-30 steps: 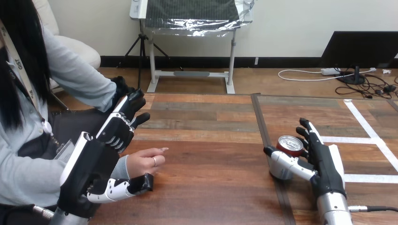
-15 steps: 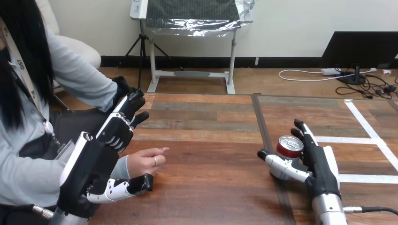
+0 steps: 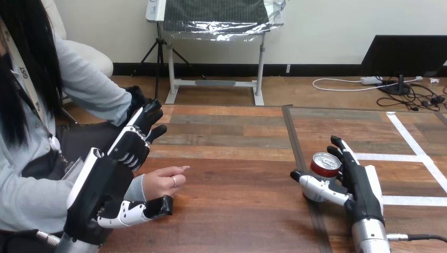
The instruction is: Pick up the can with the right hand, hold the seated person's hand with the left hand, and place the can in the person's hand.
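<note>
Over on the left nothing has stirred in the past second. The person's hand [image 3: 164,182] lies on the worktop [image 3: 237,211] as it did, fingers pointing toward the middle. The robot's left hand [image 3: 105,184] stands over that wrist, spread wide: its fingers point away and slightly up, and its thumb stretches along the worktop just beside the person's hand. Whether the thumb actually touches, I cannot tell. Nothing is curled round the person's hand, so I'd say that hold is not yet made.

The change is on the right. The right hand [image 3: 361,184] has edged a little to the left, and its thumb now reaches further across the near side of the can [image 3: 324,163]. In the last half second it has barely moved. The can stands upright on the worktop, where it was. It sits in the fork of that hand, with straight fingers along its far right side and the thumb in front. The hand brackets the can but is not clamped on it. To my eye the grasp is lined up and needs only the squeeze before any lift.
</note>
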You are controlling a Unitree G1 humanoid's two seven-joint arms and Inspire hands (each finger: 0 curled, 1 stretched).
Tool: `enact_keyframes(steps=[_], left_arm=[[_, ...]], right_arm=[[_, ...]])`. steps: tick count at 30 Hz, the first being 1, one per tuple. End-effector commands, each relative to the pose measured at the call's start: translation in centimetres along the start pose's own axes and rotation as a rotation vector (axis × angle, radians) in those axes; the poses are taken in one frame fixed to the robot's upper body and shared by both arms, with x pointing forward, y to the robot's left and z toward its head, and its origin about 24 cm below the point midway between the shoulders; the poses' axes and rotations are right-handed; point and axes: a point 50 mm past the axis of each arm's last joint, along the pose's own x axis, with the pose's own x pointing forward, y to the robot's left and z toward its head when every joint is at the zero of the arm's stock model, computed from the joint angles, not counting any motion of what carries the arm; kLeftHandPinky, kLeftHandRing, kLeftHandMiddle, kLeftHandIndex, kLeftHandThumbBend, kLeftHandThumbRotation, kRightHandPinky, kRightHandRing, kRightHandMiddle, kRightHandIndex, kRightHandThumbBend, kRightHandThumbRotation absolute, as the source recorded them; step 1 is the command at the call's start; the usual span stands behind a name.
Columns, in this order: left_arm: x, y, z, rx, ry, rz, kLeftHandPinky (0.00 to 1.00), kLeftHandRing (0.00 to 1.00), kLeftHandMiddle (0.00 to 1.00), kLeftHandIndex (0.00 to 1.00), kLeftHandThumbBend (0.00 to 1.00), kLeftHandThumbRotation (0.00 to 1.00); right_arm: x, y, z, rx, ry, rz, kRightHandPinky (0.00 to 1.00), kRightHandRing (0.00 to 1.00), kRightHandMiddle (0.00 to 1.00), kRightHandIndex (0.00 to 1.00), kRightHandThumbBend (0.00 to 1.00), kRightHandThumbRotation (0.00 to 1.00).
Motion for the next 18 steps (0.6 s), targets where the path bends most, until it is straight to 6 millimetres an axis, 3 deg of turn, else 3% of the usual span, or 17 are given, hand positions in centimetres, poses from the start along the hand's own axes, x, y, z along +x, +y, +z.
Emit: enact_keyframes(steps=[1, 9, 18], left_arm=[[1.63, 0.66, 1.08, 0.028, -0.086, -0.001, 0.93, 0.98, 0.99, 0.95, 1.00, 0.45], [1.67, 0.60, 1.10, 0.013, -0.087, -0.008, 0.94, 0.99, 0.99, 0.95, 1.00, 0.45], [1.67, 0.60, 1.16, 0.017, -0.090, -0.005, 0.94, 0.99, 1.00, 0.95, 1.00, 0.46]], right_arm=[[1.15, 0.06, 1.86, 0.015, -0.080, -0.036, 0.80, 0.85, 0.87, 0.88, 1.00, 0.17], [1.24, 0.09, 2.15, 0.033, -0.091, -0.088, 0.72, 0.76, 0.79, 0.79, 0.94, 0.04], [1.27, 0.10, 2.38, 0.011, -0.106, -0.137, 0.61, 0.67, 0.69, 0.71, 0.88, 0.00]])
